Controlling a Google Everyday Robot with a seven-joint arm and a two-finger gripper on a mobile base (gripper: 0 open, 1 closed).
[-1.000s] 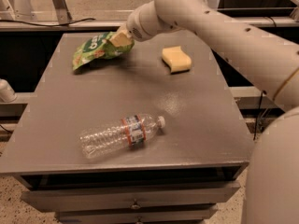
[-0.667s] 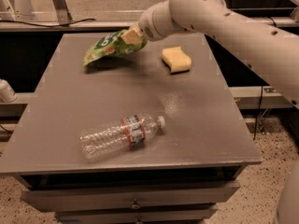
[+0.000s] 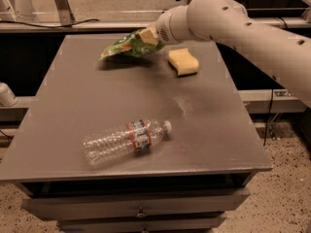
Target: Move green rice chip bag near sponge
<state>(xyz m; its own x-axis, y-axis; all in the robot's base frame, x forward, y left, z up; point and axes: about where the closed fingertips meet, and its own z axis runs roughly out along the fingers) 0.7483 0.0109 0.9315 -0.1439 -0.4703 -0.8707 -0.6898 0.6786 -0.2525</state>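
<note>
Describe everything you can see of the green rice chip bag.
The green rice chip bag is a small, crinkly, bright green pouch with tan chips pictured on it. The gripper, over the far side of the table, is shut on one end and holds it off the surface, tilted with its free end lower; a shadow lies beneath. It hangs beside the sponge, not touching it.
</note>
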